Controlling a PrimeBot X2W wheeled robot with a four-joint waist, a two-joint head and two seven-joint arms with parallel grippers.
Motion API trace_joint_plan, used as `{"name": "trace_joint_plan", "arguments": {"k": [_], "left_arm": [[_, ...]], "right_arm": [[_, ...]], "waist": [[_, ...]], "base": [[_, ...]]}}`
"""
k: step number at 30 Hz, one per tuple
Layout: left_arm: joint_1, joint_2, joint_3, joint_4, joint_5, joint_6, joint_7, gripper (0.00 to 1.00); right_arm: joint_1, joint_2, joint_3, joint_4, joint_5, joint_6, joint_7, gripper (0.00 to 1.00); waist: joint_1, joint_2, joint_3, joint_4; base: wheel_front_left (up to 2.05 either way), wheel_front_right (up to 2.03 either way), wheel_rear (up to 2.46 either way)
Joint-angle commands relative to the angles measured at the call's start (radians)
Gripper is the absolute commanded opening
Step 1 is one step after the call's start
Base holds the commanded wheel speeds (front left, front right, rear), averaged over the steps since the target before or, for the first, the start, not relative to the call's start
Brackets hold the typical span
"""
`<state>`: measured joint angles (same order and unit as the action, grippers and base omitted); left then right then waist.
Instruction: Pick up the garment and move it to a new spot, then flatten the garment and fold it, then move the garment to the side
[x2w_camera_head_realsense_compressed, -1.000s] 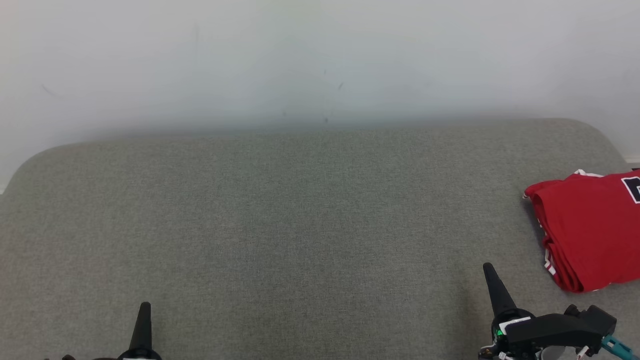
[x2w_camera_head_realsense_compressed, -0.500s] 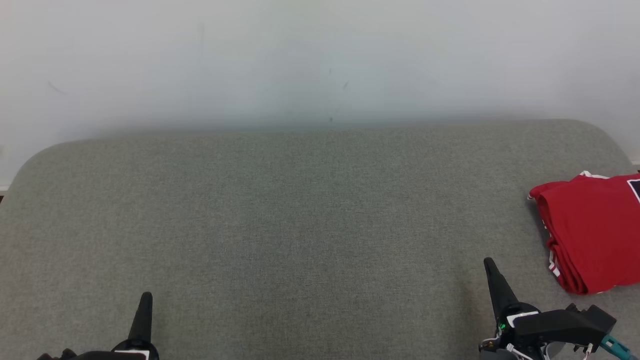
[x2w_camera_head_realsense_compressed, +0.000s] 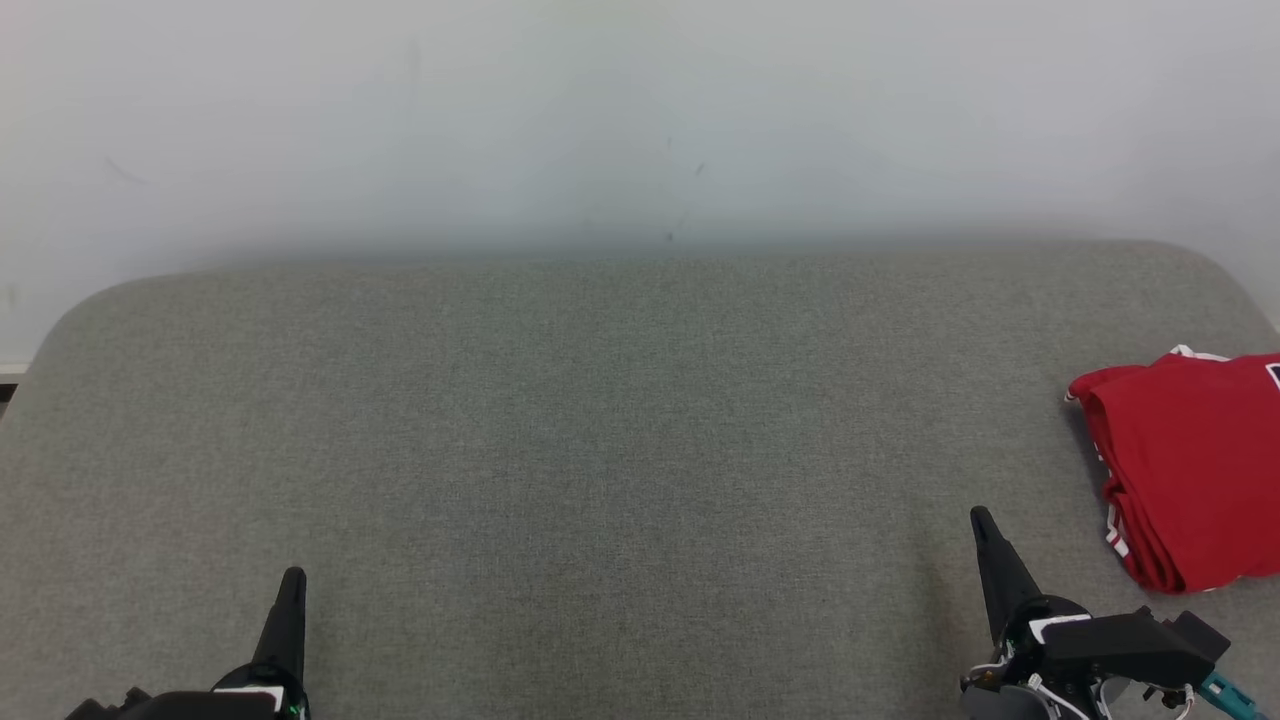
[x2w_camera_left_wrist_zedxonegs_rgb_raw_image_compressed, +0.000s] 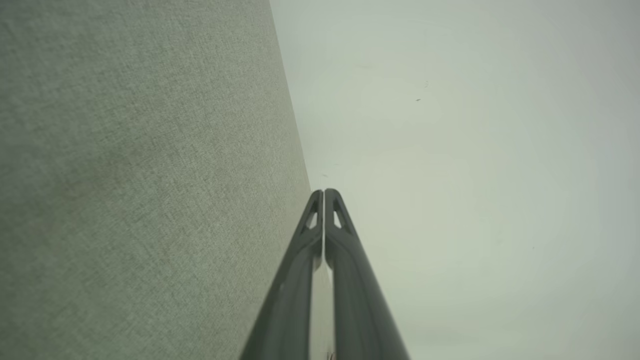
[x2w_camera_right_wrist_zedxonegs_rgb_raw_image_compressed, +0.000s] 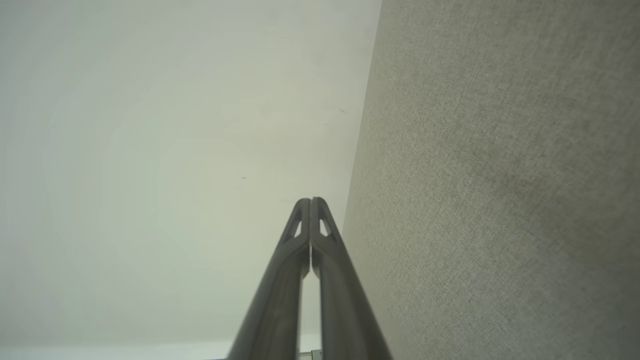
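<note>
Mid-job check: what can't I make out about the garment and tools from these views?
Red garment: the head view's right edge cuts it off, so its full outline is unknown.
Its fold layers: too small to count at the near corner.
Left tool, right tool: bodies cut off by the bottom edge.

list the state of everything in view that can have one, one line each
garment: folded, red, lying at the right end of the grey cushion, partly cut off by the head view's edge, not held
left claw: shut, empty, low at the near left, away from the garment
right claw: shut, empty, near the garment's left edge but not touching it
grey cushion: flat, bare across its middle
</note>
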<state>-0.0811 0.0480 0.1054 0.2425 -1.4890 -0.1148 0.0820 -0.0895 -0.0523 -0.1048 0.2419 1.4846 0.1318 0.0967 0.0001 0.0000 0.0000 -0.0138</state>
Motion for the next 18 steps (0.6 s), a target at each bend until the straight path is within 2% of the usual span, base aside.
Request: {"name": "trace_joint_plan", "arguments": {"k": [1, 18], "left_arm": [[-0.014, 0.003, 0.004, 0.000, -0.021, -0.008, 0.007, 0.00], [-0.035, 0.004, 0.011, 0.004, -0.129, -0.018, 0.036, 0.00]], "right_arm": [[-0.012, 0.003, -0.002, -0.001, 0.017, -0.002, 0.005, 0.00], [-0.024, 0.004, -0.010, 0.004, 0.133, -0.002, 0.019, 0.00]], "waist": [[0.0000, 0.0000, 0.000, 0.001], [-0.0001, 0.0000, 0.003, 0.014]], "base": [[0.00, 0.00, 0.00], [0.00, 0.00, 0.00]]}}
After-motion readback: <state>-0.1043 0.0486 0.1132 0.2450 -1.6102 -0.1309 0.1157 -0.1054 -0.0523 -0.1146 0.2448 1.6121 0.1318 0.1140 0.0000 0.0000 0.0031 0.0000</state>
